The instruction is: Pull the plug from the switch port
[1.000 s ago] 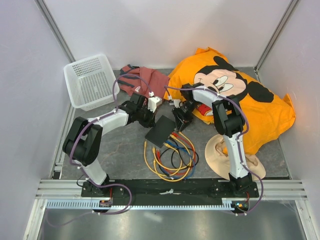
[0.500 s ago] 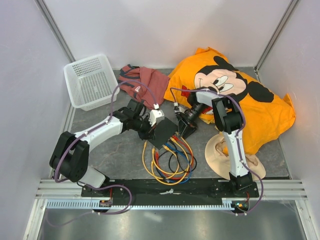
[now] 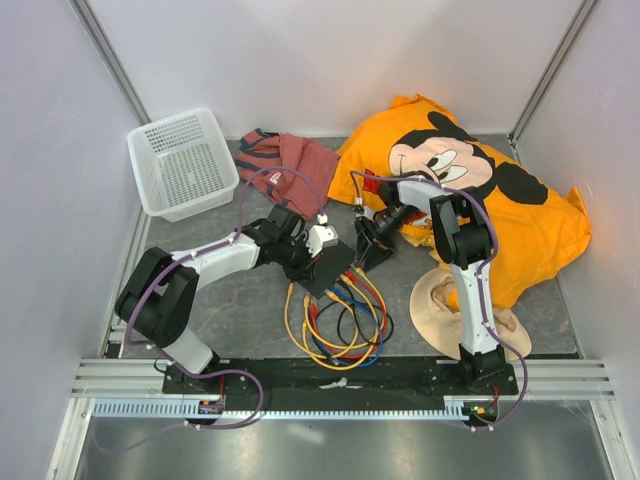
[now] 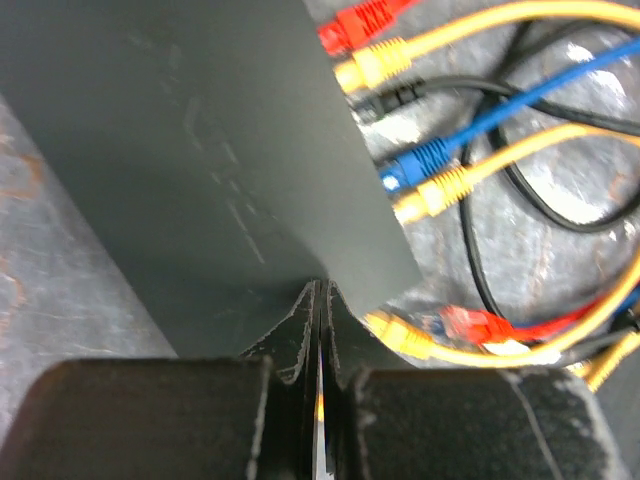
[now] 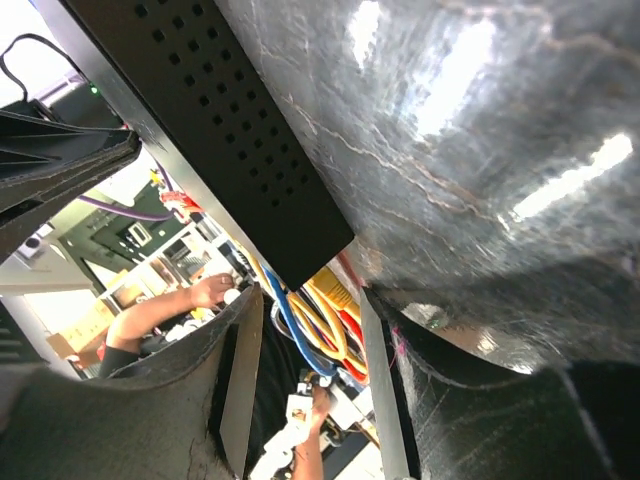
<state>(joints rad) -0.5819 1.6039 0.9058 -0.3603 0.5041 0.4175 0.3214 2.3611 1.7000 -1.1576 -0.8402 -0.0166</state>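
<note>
The flat matte-black rectangular switch (image 3: 328,272) sits on the grey marbled worktop (image 3: 245,305) between the two arms (red, yellow, black and blue cable plugs (image 4: 410,170) line one edge). The left gripper (image 4: 319,298) has its fingers pressed together at the switch's near edge. The right gripper (image 5: 310,300) stands spread, with the switch's corner just ahead.

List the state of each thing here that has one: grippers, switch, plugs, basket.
switch, lying on the table, cables along one edge.
plugs, against that edge, apparently seated.
left gripper, shut, tips at the switch's corner.
right gripper, open, beside the switch.
basket, upright, open side up.
</note>
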